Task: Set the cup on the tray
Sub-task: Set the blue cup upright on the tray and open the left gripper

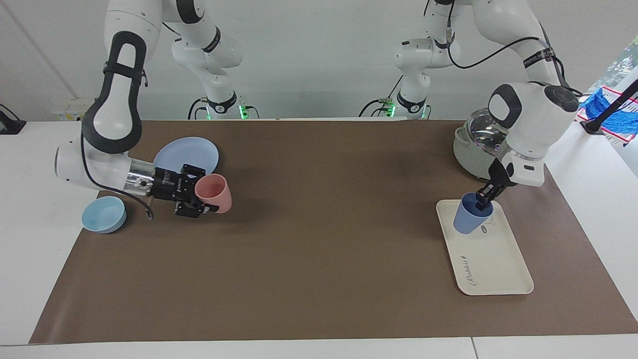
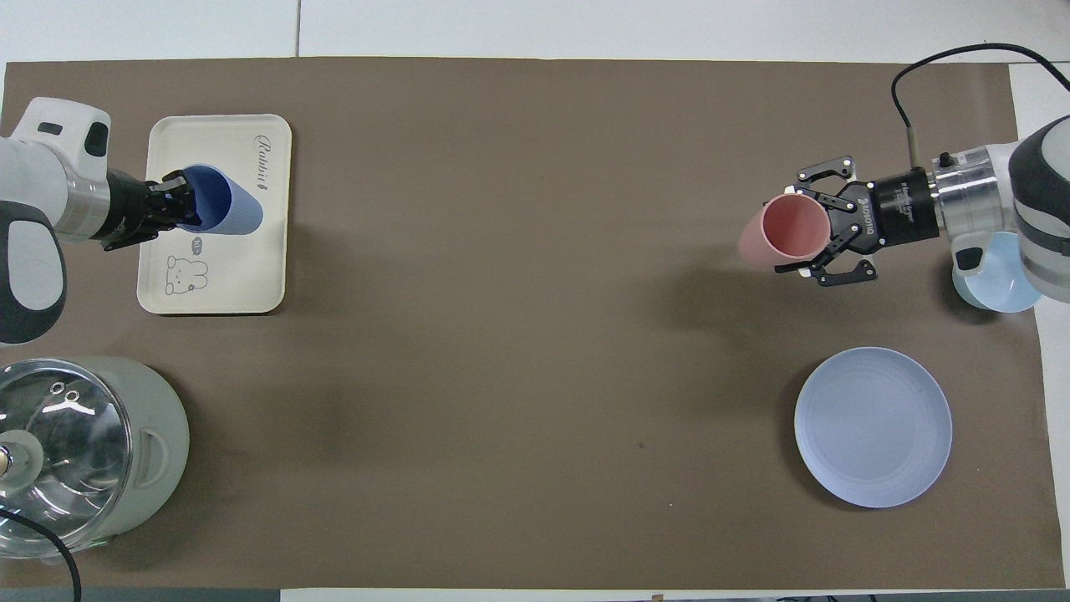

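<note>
The left gripper (image 1: pixel 482 199) had its jaws closed on the rim of the blue cup (image 1: pixel 468 219), one finger inside the mouth and one outside. The cup hung tilted over the tray (image 1: pixel 491 264), above the end nearer the robots, close to the rabbit drawing; whether its base touched the tray could not be told. The tray lay on the brown mat (image 1: pixel 324 239) at the left arm's end of the surface, with a lidded pot (image 1: pixel 473 149) nearer the robots than it.

The right gripper (image 1: pixel 199 197) had its jaws clamped across the sides of a pink cup (image 1: pixel 215 193), held tilted above the mat at the right arm's end. A round blue plate (image 1: pixel 192 152) lay nearer the robots than that cup, and a light-blue bowl (image 1: pixel 103 214) sat toward the mat's edge.
</note>
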`<action>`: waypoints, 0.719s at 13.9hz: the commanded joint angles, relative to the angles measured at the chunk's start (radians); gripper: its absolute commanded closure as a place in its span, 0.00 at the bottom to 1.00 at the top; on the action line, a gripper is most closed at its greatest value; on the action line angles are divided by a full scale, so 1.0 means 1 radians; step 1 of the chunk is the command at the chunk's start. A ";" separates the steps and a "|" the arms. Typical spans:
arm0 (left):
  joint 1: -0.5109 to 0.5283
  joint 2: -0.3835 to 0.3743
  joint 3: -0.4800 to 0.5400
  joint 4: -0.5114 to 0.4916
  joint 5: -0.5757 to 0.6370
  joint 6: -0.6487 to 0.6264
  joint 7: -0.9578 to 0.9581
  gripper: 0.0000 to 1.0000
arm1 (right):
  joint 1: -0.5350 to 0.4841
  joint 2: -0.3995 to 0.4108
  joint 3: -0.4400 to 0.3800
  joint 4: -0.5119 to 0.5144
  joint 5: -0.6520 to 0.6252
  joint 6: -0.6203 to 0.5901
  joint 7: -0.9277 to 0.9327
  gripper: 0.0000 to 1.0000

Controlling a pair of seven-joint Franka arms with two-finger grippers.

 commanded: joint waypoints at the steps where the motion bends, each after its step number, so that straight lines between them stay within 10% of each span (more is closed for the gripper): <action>1: 0.060 -0.026 -0.007 -0.066 -0.019 0.036 0.110 1.00 | -0.077 0.046 0.017 0.051 -0.082 -0.060 -0.075 1.00; 10: 0.081 0.069 -0.007 -0.074 -0.054 0.233 0.121 1.00 | -0.188 0.329 0.023 0.370 -0.202 -0.241 -0.190 1.00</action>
